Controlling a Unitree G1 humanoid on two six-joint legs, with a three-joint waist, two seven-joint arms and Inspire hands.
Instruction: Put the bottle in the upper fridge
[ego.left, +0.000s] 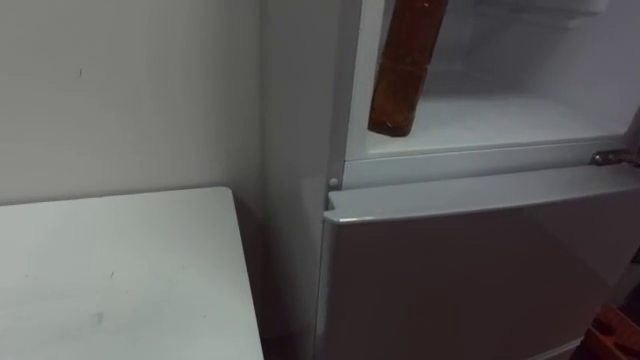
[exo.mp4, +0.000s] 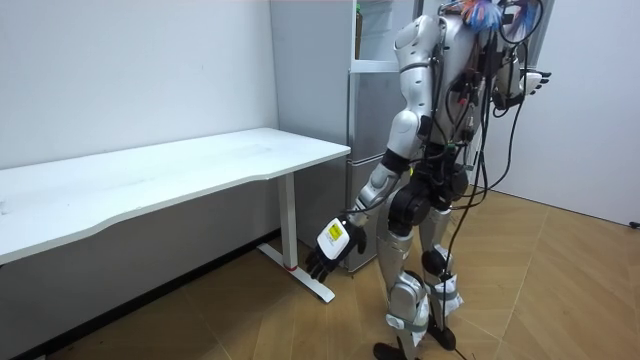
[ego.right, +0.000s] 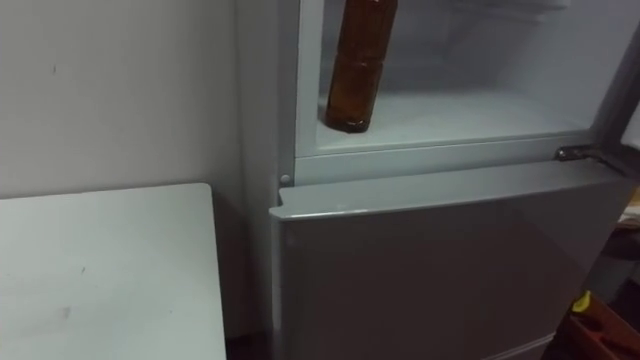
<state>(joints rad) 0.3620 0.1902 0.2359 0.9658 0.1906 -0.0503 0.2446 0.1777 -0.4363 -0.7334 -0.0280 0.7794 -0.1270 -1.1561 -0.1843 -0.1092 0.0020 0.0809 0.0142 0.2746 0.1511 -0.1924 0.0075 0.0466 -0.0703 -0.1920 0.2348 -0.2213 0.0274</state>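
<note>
The left hand (exo.mp4: 335, 248) hangs low by the robot's leg. Its fingers are loose and a little bent, and they hold nothing. The white table (ego.left: 120, 270) is just to the left of this hand. The table's end edge stops close to the fridge (exo.mp4: 372, 110), with a thin dark gap between them. Below the hand the wood floor (exo.mp4: 560, 280) is bare, with lots of room to step back.

In front of the hand is the shut lower door (ego.left: 480, 270). Its top edge sticks out a bit past the frame.

High above the left hand the upper part of the fridge is open. The brown bottle (ego.left: 405, 70) is in there, at the front left corner of the white shelf (ego.left: 520, 115), near the shelf's front edge. Its top is cut off from view. The shelf to its right is free.

The right hand (exo.mp4: 530, 82) is up at shoulder height, off to the right. I cannot tell if it is spread or closed.

A plain wall (ego.left: 120, 90) is behind the table.
</note>
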